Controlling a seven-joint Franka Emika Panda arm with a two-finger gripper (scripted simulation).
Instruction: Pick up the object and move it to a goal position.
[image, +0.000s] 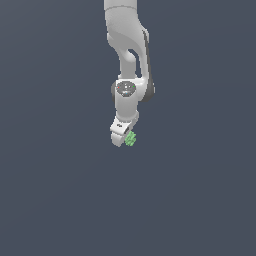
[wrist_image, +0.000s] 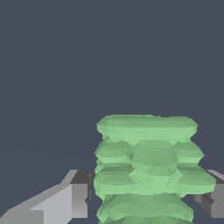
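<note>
Wrist view shows green lump (wrist_image: 146, 170) clamped between gripper (wrist_image: 146, 199) fingers (wrist_image: 65, 201); exterior view shows only lower part of arm (image: 131, 55); no writing legible.

Arm (image: 131, 60) reaches down, fingers (wrist_image: 72, 199) apparently closed.

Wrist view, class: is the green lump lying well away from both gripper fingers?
No, the green lump sits between the two fingers, close against each.

Nothing is standing around the end effector (image: 125, 139) in the exterior view: plain dark ground is lying open on every side. In the wrist view the green lump (wrist_image: 146, 168) is filling the gap between both fingers (wrist_image: 65, 201), blocking passage there.
</note>
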